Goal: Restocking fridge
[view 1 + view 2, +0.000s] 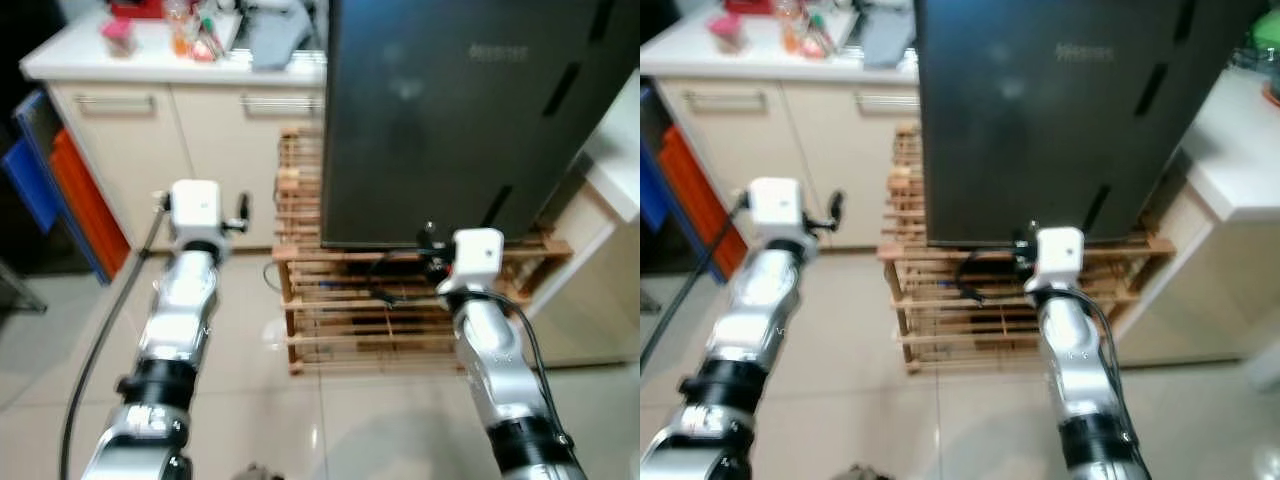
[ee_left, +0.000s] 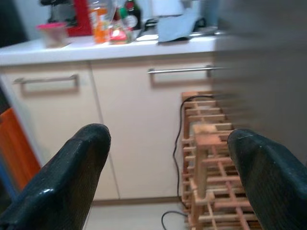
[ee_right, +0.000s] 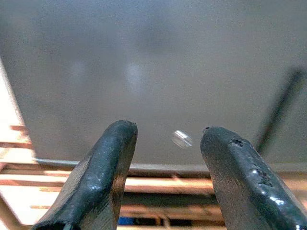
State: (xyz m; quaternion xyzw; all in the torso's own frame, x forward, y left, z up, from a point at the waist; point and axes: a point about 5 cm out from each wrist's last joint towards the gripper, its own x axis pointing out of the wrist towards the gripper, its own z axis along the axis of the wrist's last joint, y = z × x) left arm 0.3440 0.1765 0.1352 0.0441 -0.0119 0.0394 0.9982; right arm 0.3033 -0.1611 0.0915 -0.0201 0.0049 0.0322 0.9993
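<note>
Two grippers are raised in front of the robot, and both stand open with nothing between their fingers. The right gripper [image 3: 165,177] has its two black fingers parted by a moderate gap and aimed straight at the lower part of the tall dark grey fridge [image 1: 450,110], close to its door but not touching it; through the gap a small bright glint shows on the door's surface. The left gripper [image 2: 168,177] is spread much wider, its fingers [image 2: 72,177] far apart, pointing at the cream cabinet front [image 1: 150,140] beside the fridge and gripping nothing. The fridge stands upright with its door closed, its long axis vertical and its dark front facing the robot, slightly turned; a faint brand mark sits high on the door and dark slanted handle recesses run down its right side. It rests on a low slatted wooden rack [image 1: 340,320] that extends out to its left and below it, with a black cable [image 1: 385,290] trailing across the slats. To the left of the fridge runs a white countertop [image 1: 70,55] over cream cabinets with silver bar handles [image 2: 180,70]; on the counter are a pink tub [image 1: 120,38], orange and red bottles [image 1: 180,30] and a crumpled grey-blue cloth [image 1: 275,45]. Blue and orange flat panels [image 1: 55,185] lean at the far left. A second white counter [image 1: 1240,150] edges in on the right. The floor [image 1: 250,400] is pale glossy tile.
</note>
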